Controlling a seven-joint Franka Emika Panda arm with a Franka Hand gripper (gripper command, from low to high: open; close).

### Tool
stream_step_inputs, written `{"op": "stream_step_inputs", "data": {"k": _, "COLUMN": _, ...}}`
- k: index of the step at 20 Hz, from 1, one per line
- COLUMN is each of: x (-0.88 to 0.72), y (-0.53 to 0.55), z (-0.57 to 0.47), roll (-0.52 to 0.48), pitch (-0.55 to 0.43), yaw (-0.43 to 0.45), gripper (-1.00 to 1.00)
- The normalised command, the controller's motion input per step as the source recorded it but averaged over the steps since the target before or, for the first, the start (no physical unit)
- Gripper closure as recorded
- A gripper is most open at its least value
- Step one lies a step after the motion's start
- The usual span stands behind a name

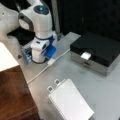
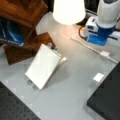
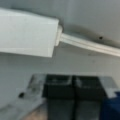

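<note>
Well, in a front view the gripper hangs low over the grey table, right beside the white plug block whose cable trails toward that view's bottom left, with the black box well apart. In a front view from the opposite side, the gripper stands near the plug block, away from the propped white board. At the wrist, the black fingers sit pressed together and empty just short of the plug block, so I'd call this an approach, and any grip would need them parted and lined up across the block.
</note>
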Motion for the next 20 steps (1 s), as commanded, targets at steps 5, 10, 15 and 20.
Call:
{"op": "stream_step_inputs", "data": {"k": 5, "x": -0.23, "y": 0.1, "z": 0.07, "roll": 0.163, "pitch": -0.183, "yaw": -0.261, "gripper": -1.0}}
{"op": "stream_step_inputs", "data": {"k": 10, "x": -0.05, "y": 0.09, "z": 0.13, "roll": 0.136, "pitch": -0.063, "yaw": -0.249, "gripper": -1.0}}
{"op": "stream_step_inputs", "data": {"k": 15, "x": 0.12, "y": 0.07, "z": 0.14, "roll": 0.138, "pitch": 0.045, "yaw": -0.233, "gripper": -1.0}}
{"op": "stream_step_inputs", "data": {"k": 20, "x": 0.24, "y": 0.06, "z": 0.19, "roll": 0.126, "pitch": 0.136, "yaw": -0.209, "gripper": -1.0}}
